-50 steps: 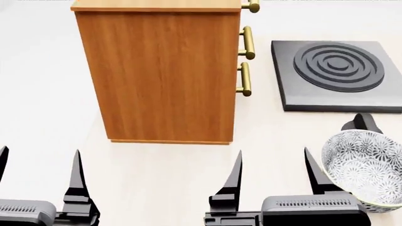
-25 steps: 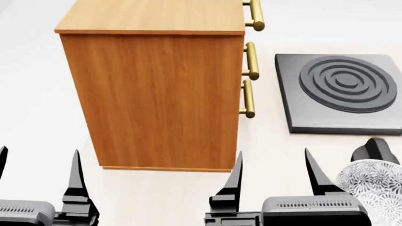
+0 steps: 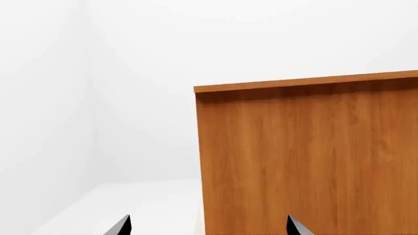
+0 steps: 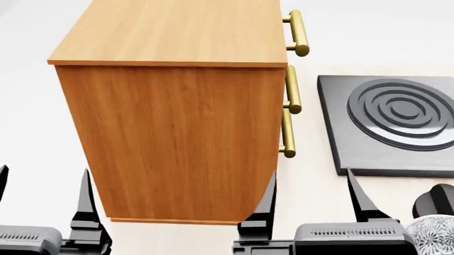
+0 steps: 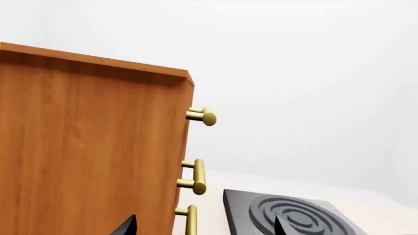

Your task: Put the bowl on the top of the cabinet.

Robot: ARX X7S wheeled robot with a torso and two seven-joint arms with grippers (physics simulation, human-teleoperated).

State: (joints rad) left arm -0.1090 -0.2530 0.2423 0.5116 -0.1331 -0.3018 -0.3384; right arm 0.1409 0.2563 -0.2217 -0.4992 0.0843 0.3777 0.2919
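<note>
Boxy wood-grain cabinet point(image 4: 177, 133) with brass bar handles point(image 4: 291, 90); ringed black slab point(image 4: 394, 125) beside it. Leaf-patterned bowl point(image 4: 434, 239) at frame corner. Left gripper point(image 4: 44, 180) and right gripper point(image 4: 311, 183): spread wide, empty.

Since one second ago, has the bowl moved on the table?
Cannot tell for sure. The bowl slid toward the head view's lower right corner, but the black burner plate and cabinet shifted downward too, so the camera moved.

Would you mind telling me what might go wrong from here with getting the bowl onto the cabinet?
1. The bowl sits at the head view's lower right edge, mostly cropped, so a grasp by the open right claw may be poorly judged.
2. The cabinet stands close ahead of both claws; lifting could clip its side or its handles.
3. The left claw is empty, near the cabinet's base.
</note>
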